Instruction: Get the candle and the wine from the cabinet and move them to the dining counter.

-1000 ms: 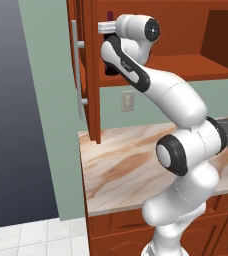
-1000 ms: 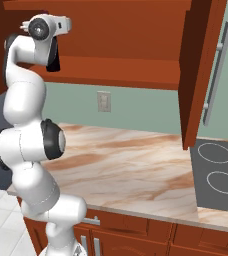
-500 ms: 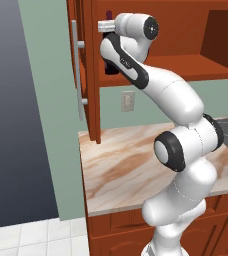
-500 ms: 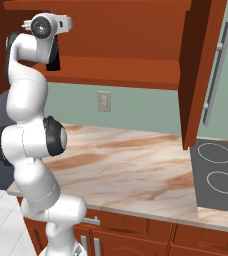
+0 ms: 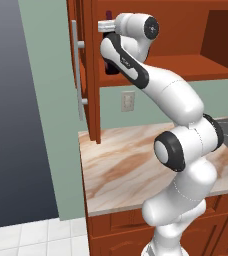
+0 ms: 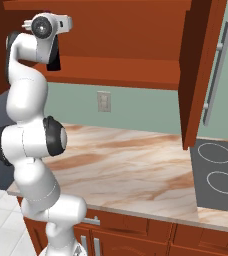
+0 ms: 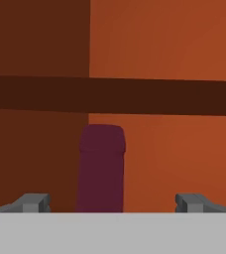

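Note:
The wine (image 7: 101, 168) shows as a maroon neck capsule standing upright in the hand view, close ahead and a little left of centre. My gripper (image 7: 114, 202) is open, one fingertip on each side of the neck and neither touching it. From the left base view my gripper (image 5: 106, 25) reaches high into the open cabinet (image 5: 88, 75), and the bottle's dark body (image 5: 111, 66) stands on the cabinet floor just below the hand. The candle is hidden. The dining counter is out of view.
The cabinet's inner shelf (image 7: 159, 96) crosses above the bottle. Its right door (image 6: 201, 75) hangs open over the wall counter (image 6: 136, 165). A stovetop (image 6: 218, 170) lies at the right, and a wall outlet (image 6: 103, 101) sits under the cabinet.
The hand has edged slightly further left into the cabinet. The jaws have stayed open.

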Controlling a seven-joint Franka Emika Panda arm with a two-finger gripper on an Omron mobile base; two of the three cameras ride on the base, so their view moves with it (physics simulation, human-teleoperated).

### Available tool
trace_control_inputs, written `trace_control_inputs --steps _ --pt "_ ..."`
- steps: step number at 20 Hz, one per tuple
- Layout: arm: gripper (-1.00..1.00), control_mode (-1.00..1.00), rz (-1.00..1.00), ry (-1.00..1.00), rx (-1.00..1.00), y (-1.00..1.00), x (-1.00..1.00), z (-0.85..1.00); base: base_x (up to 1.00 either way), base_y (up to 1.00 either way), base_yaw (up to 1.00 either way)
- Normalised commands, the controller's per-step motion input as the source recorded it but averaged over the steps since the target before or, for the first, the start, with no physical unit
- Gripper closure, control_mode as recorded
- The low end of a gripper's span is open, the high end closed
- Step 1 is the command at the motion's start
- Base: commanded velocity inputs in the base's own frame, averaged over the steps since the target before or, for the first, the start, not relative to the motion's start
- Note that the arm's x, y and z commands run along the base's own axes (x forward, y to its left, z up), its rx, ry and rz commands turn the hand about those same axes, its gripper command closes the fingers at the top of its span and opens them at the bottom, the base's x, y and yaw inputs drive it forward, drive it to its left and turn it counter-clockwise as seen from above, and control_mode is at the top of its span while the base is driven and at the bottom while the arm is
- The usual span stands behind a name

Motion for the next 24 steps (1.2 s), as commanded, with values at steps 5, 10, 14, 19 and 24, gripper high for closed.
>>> trace_control_inputs --steps 5,10,14,19,24 --pt "-1.00 -1.00 0.00 0.00 0.00 0.00 0.00 0.00 0.00 0.00 0.00" --pt "1.00 -1.00 0.00 0.00 0.00 0.00 0.00 0.00 0.00 0.00 0.00" --pt "1.00 -1.00 0.00 0.00 0.00 0.00 0.00 0.00 0.00 0.00 0.00" --pt "1.00 -1.00 0.00 0.00 0.00 0.00 0.00 0.00 0.00 0.00 0.00" --pt "1.00 -1.00 0.00 0.00 0.00 0.00 0.00 0.00 0.00 0.00 0.00"
